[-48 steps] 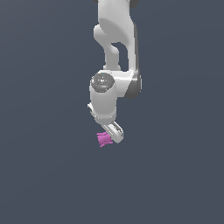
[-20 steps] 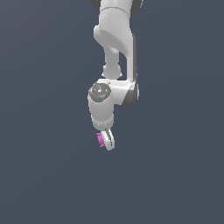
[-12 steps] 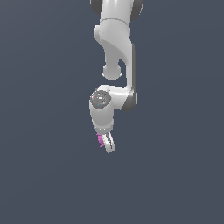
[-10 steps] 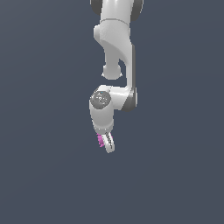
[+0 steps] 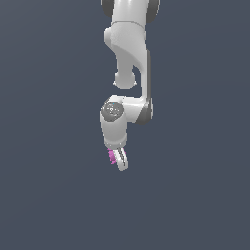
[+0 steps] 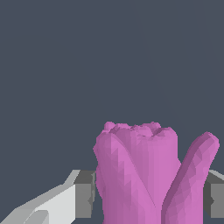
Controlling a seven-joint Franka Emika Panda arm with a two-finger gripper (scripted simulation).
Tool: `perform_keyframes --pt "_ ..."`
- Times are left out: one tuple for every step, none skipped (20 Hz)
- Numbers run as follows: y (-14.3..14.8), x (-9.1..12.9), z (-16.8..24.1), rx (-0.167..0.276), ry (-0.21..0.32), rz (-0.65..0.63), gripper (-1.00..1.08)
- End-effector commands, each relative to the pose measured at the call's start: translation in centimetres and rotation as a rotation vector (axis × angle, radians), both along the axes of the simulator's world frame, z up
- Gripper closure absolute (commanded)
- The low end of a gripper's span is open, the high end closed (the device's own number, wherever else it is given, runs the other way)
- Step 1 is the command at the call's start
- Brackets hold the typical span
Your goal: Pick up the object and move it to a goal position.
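Magenta object (image 5: 113,156) pinched between gripper (image 5: 118,159) fingers (image 6: 57,205), seen at 6 o'clock below arm wrist. Object (image 6: 146,175) pressed by grey pads on both sides in wrist view.

Glossy white, rounded robot arm (image 5: 131,53), smooth bulbous link shells. Dark grey band at the elbow joint; a grey circular cap with faint speckled marks on the wrist housing. White two-finger gripper (image 5: 119,160); the wrist view shows pale grey-white fingers (image 6: 52,204) with darker grey square pads.
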State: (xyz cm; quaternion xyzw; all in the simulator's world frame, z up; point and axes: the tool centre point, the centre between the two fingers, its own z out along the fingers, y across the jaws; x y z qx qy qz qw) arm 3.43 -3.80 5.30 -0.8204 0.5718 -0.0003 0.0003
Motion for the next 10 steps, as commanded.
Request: perform_keyframes --pt "0.0 0.0 0.0 0.0 0.0 0.0 1.08" --pt "-0.1 0.0 0.1 0.0 0.0 0.0 1.08" --pt "-0.2 -0.1 0.2 0.0 0.0 0.0 1.08" --pt "-0.3 -0.2 0.3 0.0 0.0 0.0 1.08" --pt "-0.5 -0.3 0.5 0.0 0.0 0.0 1.08" --pt "-0.7 -0.4 0.7 0.0 0.0 0.0 1.08" --pt "-1.0 -0.6 1.0 0.001 0.0 0.0 1.08" --pt "-1.4 -0.8 1.3 0.001 0.0 0.0 1.08" --pt "-1.7 -1.0 1.7 0.001 0.0 0.0 1.08" --pt "-2.1 -1.2 2.1 0.001 0.0 0.0 1.08"
